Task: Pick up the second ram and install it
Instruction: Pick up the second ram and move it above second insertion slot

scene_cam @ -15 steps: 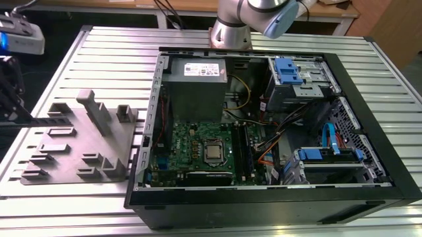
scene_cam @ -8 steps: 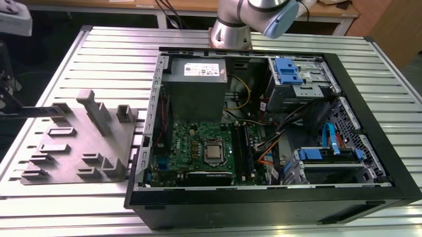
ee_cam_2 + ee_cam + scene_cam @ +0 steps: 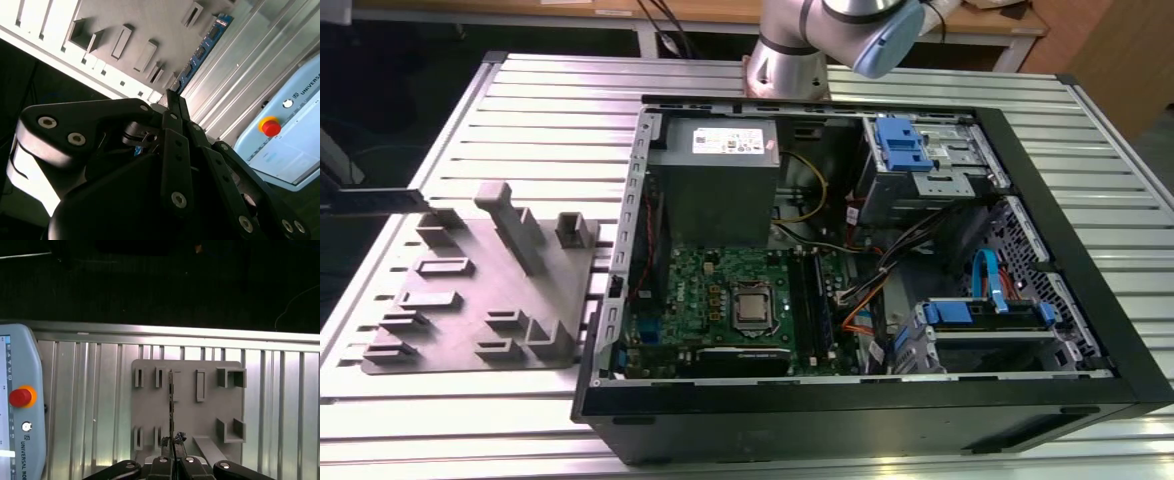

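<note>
The pick-up looks done and the carrying-over is in hand. The gripper point(image 3: 173, 442) is clamped on one end of the memory stick point(image 3: 202, 50), which juts out from the fingertips and shows edge-on in the first wrist view. It is held well above the grey holder tray point(image 3: 474, 290) on the slatted table point(image 3: 560, 110). The tray lies at the exterior view's left of the open computer case point(image 3: 1067, 250). Installing is not yet done. In my judgement it calls for lining the stick's long edge up with a free slot point(image 3: 811, 300) just right of the processor on the green board point(image 3: 707, 300), then a straight push. Loose cables point(image 3: 861, 300) crowd the slots' right side and the grey power supply point(image 3: 714, 190) stands beyond them. A control pendant point(image 3: 20, 440) lies on the table.
</note>
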Controlling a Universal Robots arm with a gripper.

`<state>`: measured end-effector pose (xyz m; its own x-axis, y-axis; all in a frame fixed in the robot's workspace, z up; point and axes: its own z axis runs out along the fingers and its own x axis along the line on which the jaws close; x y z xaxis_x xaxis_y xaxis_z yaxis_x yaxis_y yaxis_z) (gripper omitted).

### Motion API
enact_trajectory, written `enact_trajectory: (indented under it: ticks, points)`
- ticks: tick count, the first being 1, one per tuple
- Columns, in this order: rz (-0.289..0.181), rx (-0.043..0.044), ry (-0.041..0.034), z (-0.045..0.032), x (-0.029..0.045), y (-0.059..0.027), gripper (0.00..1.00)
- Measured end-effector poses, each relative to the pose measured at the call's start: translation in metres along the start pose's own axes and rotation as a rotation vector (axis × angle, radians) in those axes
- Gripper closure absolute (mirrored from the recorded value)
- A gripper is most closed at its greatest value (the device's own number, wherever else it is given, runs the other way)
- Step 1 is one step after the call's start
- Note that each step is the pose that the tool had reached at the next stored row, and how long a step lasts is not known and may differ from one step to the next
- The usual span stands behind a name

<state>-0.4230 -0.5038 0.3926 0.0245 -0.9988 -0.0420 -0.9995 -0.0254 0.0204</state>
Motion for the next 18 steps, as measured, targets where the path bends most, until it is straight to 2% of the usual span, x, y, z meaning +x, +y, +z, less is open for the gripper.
enact_trajectory:
  ticks: [9, 14, 16, 18]
  points:
    - [0.000, -0.0002, -0.0009, -0.0371, -0.0015, 0.0007, 0.91]
    - [0.000, 0.0001, -0.0011, -0.0550, -0.0023, 0.0011, 0.91]
    - [0.000, -0.0001, -0.0010, -0.0612, -0.0025, 0.0012, 0.91]
    - [0.000, 0.0000, -0.0011, -0.0627, -0.0026, 0.0013, 0.91]
